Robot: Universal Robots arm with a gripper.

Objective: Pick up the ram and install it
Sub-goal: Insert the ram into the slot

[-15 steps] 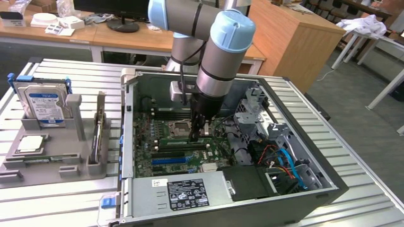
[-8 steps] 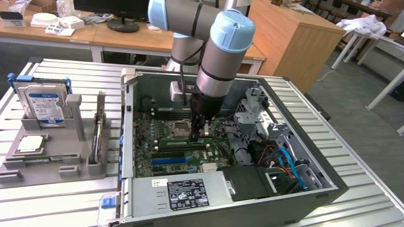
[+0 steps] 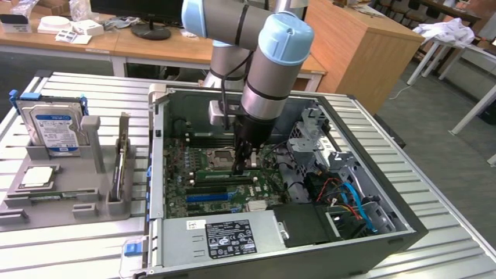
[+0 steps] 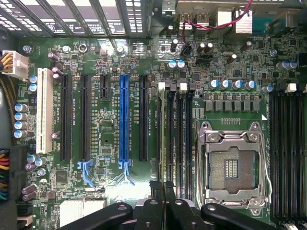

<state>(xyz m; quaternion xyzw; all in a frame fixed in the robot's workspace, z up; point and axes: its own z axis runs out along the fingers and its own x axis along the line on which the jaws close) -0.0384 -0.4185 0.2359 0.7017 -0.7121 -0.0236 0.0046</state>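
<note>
Gripper: the gripper (image 3: 245,167) is clenched. Its dark fingers (image 4: 155,192) are pressed together with only a seam between them. It hangs low inside the open computer case (image 3: 157,151), tips close over the motherboard (image 3: 197,174).
Ram: the ram (image 4: 162,139) reads as the thin pale strip running straight out from that seam. It shows edge-on, along the memory slot on the expansion-slot side of the bank.
Grip: I cannot tell whether the fingers pinch the strip's edge or merely bear on it. I also cannot tell whether it is seated or just above the groove.
Alignment: the finger seam and the strip lie along the slot's length. I judge this lets the stick's contact edge meet the groove squarely rather than skewed.
Neighbouring slots: the other memory slots (image 4: 179,139) are bare and black. They lie between the ram and the open CPU socket (image 4: 231,165).
Blue expansion slot: the blue expansion slot (image 4: 124,120) sits well apart on the ram's other side.
Case: it lies on its side on the slatted table (image 3: 78,247) with the open face up, so the board faces the arm.
Fixture: a grey fixture (image 3: 74,186) sits along the table's edge at the exterior view's left. It stands the blue-labelled hard drive (image 3: 53,125) upright and beds the square processor chip (image 3: 37,176) flat. The parts are kept apart, likely so fingers can reach each one.
Rack: the fixture's tall narrow rack (image 3: 120,165), on the side facing the case, holds a thin board upright.
Stage: judged from this, the work stands at the slot, with insertion in hand.
</note>
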